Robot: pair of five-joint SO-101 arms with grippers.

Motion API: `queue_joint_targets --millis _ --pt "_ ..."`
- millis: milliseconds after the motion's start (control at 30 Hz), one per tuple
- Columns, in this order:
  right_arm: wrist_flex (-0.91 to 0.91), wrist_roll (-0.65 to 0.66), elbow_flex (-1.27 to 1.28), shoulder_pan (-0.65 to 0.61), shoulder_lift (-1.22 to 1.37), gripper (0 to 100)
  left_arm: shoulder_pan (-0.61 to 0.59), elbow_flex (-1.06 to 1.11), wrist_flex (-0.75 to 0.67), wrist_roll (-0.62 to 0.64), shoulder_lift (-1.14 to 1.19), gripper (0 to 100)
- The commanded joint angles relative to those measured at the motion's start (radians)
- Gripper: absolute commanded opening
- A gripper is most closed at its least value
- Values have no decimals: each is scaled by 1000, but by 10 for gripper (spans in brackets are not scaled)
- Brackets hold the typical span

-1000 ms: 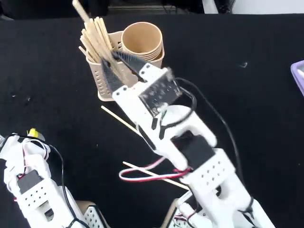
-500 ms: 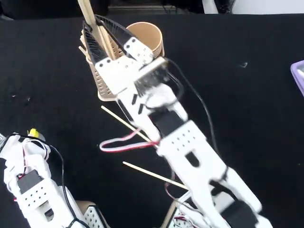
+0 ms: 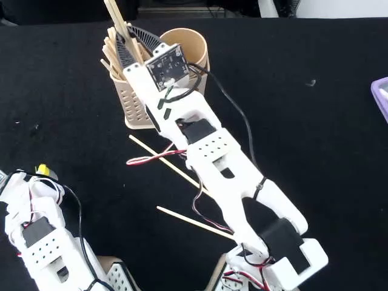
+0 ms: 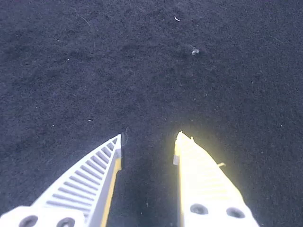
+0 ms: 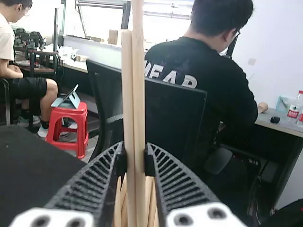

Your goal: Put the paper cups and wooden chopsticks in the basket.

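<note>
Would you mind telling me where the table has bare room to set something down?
The widest bare patch lies between the right arm and the purple object. Another lies left of the basket, beyond the left arm. It is crowded around the basket and the two loose chopsticks.

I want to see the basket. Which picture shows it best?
The high view: the basket stands there with cups and chopsticks inside. The right wrist view looks over it at gripped chopsticks; the left faces the table.
</note>
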Motion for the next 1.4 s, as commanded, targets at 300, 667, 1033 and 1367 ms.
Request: queue_joint_targets --millis 300,667,1033,1367 --pt "192 -5 8 -29 -91 102 13 -53 -20 -6 -14 188" --pt "442 -6 -19 -37 -325 103 13 -53 -20 -6 -14 188" --pt "1416 0 70 -127 -651 106 13 -53 -20 -6 -14 188" --pt "1076 133 556 -132 -510 107 13 -53 -20 -6 -14 188"
